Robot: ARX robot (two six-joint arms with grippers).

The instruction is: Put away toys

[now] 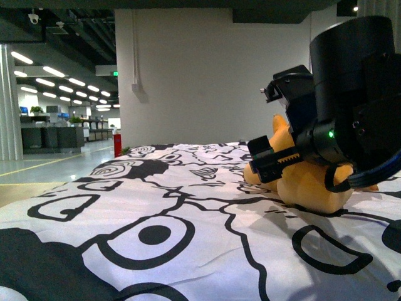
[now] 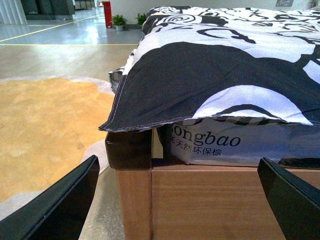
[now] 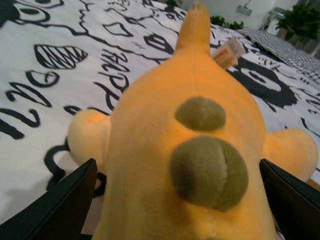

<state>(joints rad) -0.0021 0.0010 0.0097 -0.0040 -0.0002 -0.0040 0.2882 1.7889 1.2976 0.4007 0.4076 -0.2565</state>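
Status: plush toy (image 1: 310,188) lies on the bed sheet (image 1: 156,213), over on the robot's right side. Right gripper (image 3: 175,207) is right on it, with its fingers (image 3: 55,200) spread wide, one on each side of the body, and the toy fills the gap between them. No squeeze is visible and the fabric isn't dented at the pads, so I read it as open and holding nothing. Olive green paw marks (image 3: 207,170) face the wrist camera, and a label (image 3: 227,54) sticks out at the far end.

Left gripper (image 2: 175,205) is also wide open and empty. It sits low off the bed corner, facing the wooden frame (image 2: 210,205) and the mattress (image 2: 225,145) edge.

Risks from here, my read:
- The body is round and soft. Closing on the widest part could squash it so it pops out of the fingers.
- The sheet is loose and wrinkled. If the fingertips are too low at closing, they could pinch cloth along with the toy and drag the sheet on lift.
- An off-centre close would catch only a leg or an ear, so the toy dangles, swings and drops in transit.
- No box or bin shows in any view, so the drop-off spot is unknown.
- The left arm is close to the frame corner, and a sweep up toward the bed could clip it.
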